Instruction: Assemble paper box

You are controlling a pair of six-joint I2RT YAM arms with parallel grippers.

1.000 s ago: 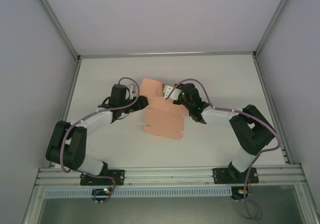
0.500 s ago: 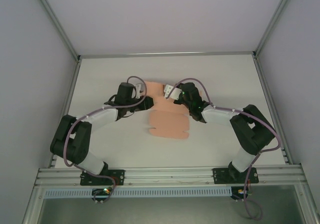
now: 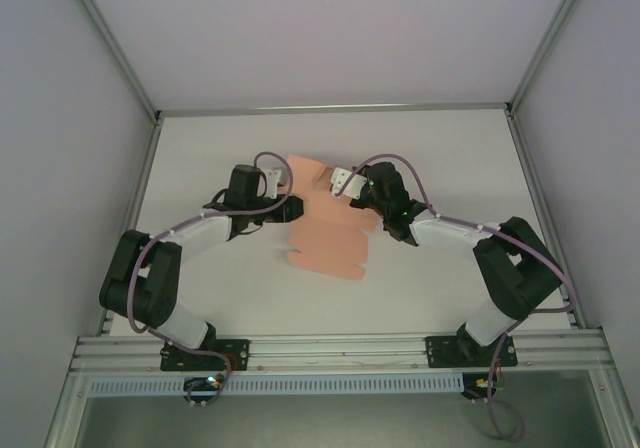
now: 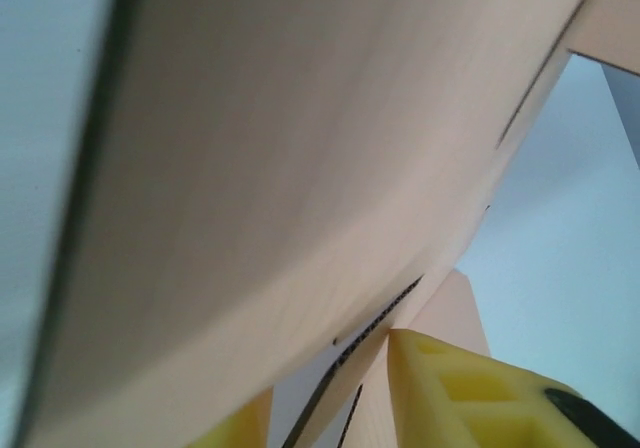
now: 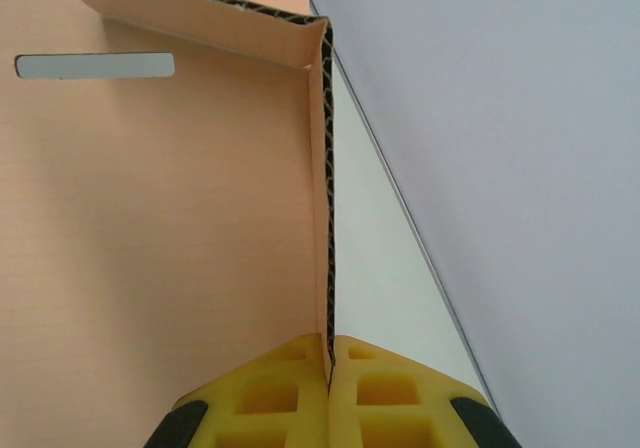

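The paper box (image 3: 328,240) is not yet a box. It is a salmon-pink die-cut sheet in the middle of the table (image 3: 460,148), and its nearest tabbed panel lies flat on the surface, probably to serve as the base while the sides are raised.

At the sheet's left edge, the left gripper (image 4: 332,410) has a strip of card running between its yellow pads (image 4: 470,393), with some gap beside it. I cannot tell whether the pads pinch the card or only straddle it. Judging by its place, this hand is there to catch or steady the left side while the other hand folds.

At the sheet's right edge, slightly farther back, the right gripper (image 5: 328,356) is closed tight on a raised wall. Its pads meet on the corrugated edge, so that panel stands upright from the slotted panel beside it.

Beyond this grip the wall meets a second upturned flap at a folded corner, forming the sheet's far end. Holding the wall there likely sets the crease.
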